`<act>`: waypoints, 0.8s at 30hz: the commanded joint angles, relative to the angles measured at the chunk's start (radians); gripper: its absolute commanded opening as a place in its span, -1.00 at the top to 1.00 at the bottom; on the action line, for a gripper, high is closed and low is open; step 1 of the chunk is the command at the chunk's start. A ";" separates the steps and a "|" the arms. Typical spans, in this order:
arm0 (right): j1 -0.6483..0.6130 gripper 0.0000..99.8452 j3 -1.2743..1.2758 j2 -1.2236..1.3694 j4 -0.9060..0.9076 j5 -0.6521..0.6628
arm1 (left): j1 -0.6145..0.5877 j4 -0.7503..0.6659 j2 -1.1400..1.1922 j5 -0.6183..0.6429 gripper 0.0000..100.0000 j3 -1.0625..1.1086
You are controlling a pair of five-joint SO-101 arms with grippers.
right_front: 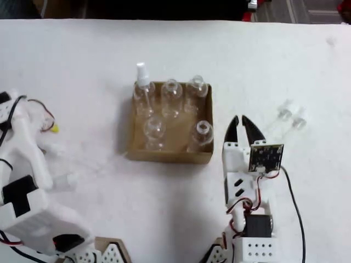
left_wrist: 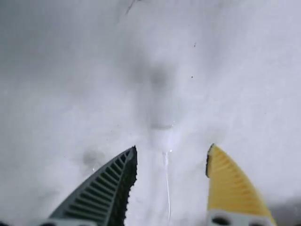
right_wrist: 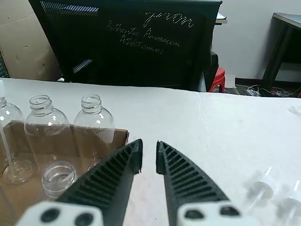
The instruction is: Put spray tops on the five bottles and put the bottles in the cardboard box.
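White tabletop (right_front: 82,55) carries the box (right_front: 170,155) just left of the right jaws, with five bottles (right_front: 171,98) upright inside, one capped bottle (right_front: 144,92) among them, while two loose tops (right_front: 284,114) lie ahead and to the right of those jaws. Right jaws stand a narrow slit apart, gripping and touching nothing. Left jaws are spread wide just above the tabletop, a clear top (left_wrist: 161,136) lying loose between them.

White table (right_front: 82,55): cardboard box (right_front: 170,155), loose spray tops (right_front: 284,113).
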 commanded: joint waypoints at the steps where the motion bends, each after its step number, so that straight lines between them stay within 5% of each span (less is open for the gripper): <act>1: -0.008 0.91 0.008 -0.008 0.002 0.015 | -0.016 -0.181 -0.053 0.014 0.61 0.095; 15: -0.008 0.91 0.008 -0.008 0.004 0.015 | -0.022 -0.290 -0.047 0.012 0.52 0.173; 24: -0.010 0.91 0.008 -0.008 0.004 0.015 | -0.065 -0.336 0.150 0.029 0.53 0.074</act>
